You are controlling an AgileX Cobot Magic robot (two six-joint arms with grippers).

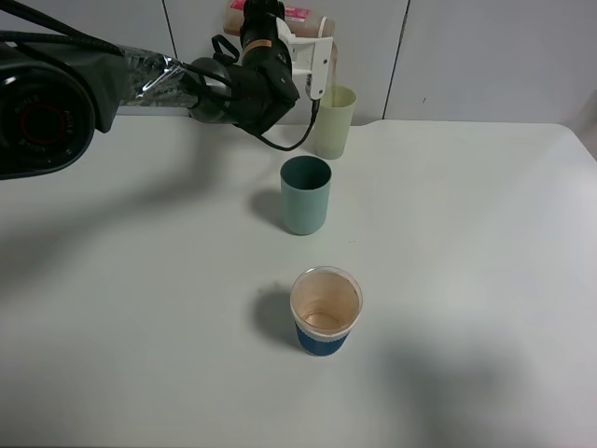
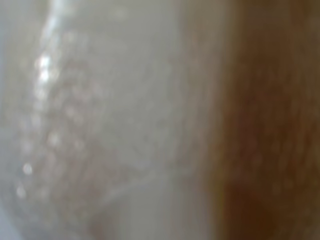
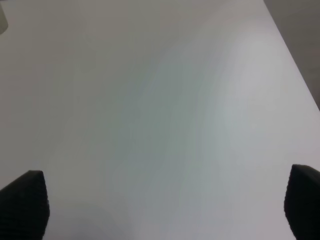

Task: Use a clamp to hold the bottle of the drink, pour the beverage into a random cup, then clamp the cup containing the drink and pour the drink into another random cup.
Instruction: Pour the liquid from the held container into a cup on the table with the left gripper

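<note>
Seen from the high camera: left gripper (image 1: 312, 56) clamped tight on the bottle of the drink (image 1: 297, 16), up at the far edge of the white table (image 1: 485, 280), bottle tipped onto its side, raised above the cup containing the drink (image 1: 333, 121), pale yellow-green and upright right below the white fingers. A thin stream flows out of the bottle into the pale cup; impossible to tell the fill of the pale cup. Nearer the camera, apart from the arm, another random cup (image 1: 305, 194), teal, upright, dark inside. Nearer still, a paper cup (image 1: 326, 310) with a blue base, upright, a brownish film across its bottom. All three cups roughly in one line from back to front, none touching. In the left wrist view, only a close blur: pale clear plastic on one side, the beverage (image 2: 265, 125) brown on the other. In the right wrist view, right gripper (image 3: 160, 205) spread wide over the table, dark fingertips (image 3: 25, 202) out at the two edges of the picture
</note>
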